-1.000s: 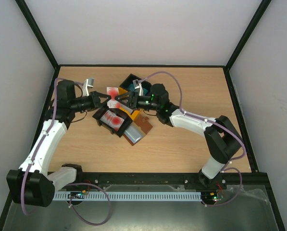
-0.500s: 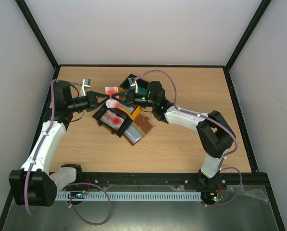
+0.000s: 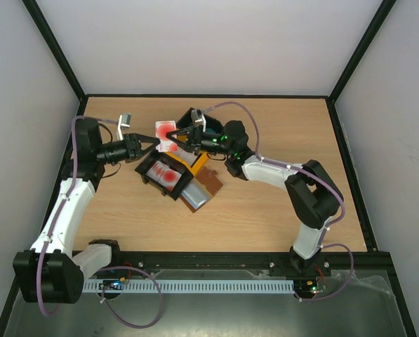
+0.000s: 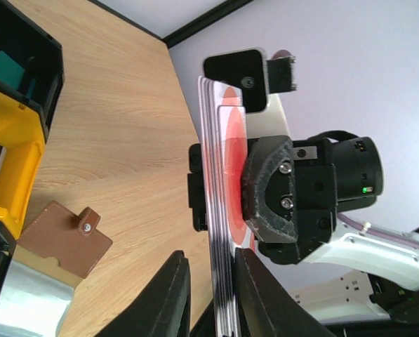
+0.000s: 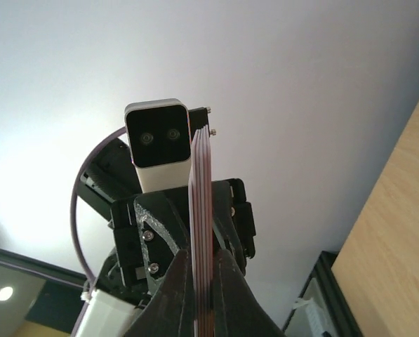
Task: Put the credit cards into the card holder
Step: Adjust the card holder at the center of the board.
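Observation:
A stack of white credit cards (image 3: 165,131) with red markings hangs edge-on in the air between both grippers, above the bins. My right gripper (image 3: 179,137) is shut on the stack (image 5: 201,203), both fingers pressed against it. My left gripper (image 4: 210,265) has its jaws round the stack's other end (image 4: 223,210); one finger stands off the cards with a gap, so it is open. The brown card holder (image 3: 210,184) lies flat on the table beside the bins, its snap tab showing (image 4: 65,237). More red-marked cards (image 3: 165,175) lie in a black bin.
A black bin (image 3: 150,181) sits below the grippers, with a yellow bin (image 3: 197,156) and another black bin (image 3: 189,116) holding a teal card behind it. A silver object (image 3: 194,195) lies next to the card holder.
My right gripper has moved in and shut on the stack of cards. My left gripper's jaws have loosened from it. The stack has shifted slightly toward the back.

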Motion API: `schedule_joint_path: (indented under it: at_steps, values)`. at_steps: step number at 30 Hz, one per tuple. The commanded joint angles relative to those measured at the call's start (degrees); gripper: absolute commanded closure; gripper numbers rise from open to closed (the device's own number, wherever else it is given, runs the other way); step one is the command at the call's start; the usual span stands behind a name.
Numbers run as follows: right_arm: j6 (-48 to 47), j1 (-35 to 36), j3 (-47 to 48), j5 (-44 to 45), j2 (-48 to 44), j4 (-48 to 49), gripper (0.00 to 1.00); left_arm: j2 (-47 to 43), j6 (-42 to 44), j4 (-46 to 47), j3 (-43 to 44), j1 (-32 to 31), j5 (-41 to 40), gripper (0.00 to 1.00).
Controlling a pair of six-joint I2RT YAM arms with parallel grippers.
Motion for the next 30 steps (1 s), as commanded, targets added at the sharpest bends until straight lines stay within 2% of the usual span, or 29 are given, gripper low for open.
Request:
schedule_joint_path:
  at_steps: [1,8,13,22,30]
  values:
    - [9.88,-0.42,-1.50,-2.72,0.42,14.78,0.98,-1.08,1.29,0.21,-1.45,0.64,1.60,0.81]
    - [14.14,-0.45,-2.61,-3.14,0.42,20.05,0.98,-2.01,1.56,0.21,-2.32,0.64,2.07,0.82]
    - [15.21,-0.44,-2.88,-2.89,0.46,21.71,0.98,-2.90,1.56,0.47,-2.95,0.62,2.36,0.76]
    - [17.30,-0.46,-3.57,-2.67,0.94,24.51,0.98,-3.75,1.64,0.96,-5.02,0.65,2.84,0.75]
    - [19.98,-0.50,-3.65,-2.76,1.59,27.54,0.98,-4.60,2.06,0.96,-5.45,0.73,3.52,0.68]
